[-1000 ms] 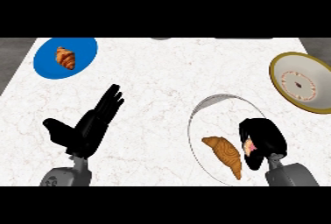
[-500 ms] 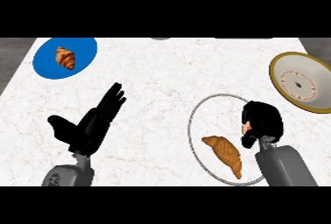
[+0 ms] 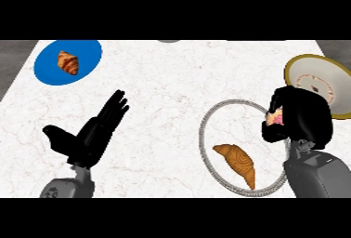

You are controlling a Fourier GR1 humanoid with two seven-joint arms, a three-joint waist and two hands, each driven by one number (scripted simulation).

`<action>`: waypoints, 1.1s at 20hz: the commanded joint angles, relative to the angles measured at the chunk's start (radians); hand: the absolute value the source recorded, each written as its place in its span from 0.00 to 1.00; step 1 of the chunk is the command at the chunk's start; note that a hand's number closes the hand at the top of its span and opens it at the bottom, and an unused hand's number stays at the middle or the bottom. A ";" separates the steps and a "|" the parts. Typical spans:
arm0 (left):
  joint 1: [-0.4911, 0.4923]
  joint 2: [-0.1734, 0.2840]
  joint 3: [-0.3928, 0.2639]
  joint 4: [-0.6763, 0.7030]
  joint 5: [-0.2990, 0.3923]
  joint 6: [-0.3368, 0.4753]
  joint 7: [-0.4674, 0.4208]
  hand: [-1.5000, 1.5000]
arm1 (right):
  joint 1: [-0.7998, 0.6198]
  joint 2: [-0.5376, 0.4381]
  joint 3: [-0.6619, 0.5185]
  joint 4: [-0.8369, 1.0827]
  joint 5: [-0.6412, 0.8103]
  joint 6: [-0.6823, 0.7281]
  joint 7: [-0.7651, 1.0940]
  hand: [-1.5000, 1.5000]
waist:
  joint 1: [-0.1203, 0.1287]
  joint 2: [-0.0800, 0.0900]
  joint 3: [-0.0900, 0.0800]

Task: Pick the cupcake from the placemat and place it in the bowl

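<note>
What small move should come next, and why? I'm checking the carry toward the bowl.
Probably carry on up and to the right until over the bowl. The right robot hand is curled round the pink cupcake, at the placemat right rim, just short of the bowl. The left robot hand rests open.

Blue plate [image 3: 86, 51] far left carrying croissant [image 3: 67, 62]; marble counter [image 3: 171, 83] beneath.
</note>
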 commanded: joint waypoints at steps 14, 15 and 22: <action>-0.043 -0.002 0.031 0.039 -0.002 -0.019 -0.001 0.50 | -0.213 -0.106 -0.240 -0.023 -0.038 0.069 0.009 1.00 | 0.010 0.005 0.001; -0.009 -0.015 -0.005 -0.002 -0.024 -0.008 -0.003 0.50 | -0.247 -0.177 -0.328 0.020 -0.091 0.066 -0.059 1.00 | 0.012 0.006 0.001; -0.008 -0.010 0.011 -0.003 -0.011 -0.016 -0.001 0.50 | -0.329 -0.271 -0.471 0.401 -0.160 -0.149 -0.263 1.00 | 0.024 0.012 0.002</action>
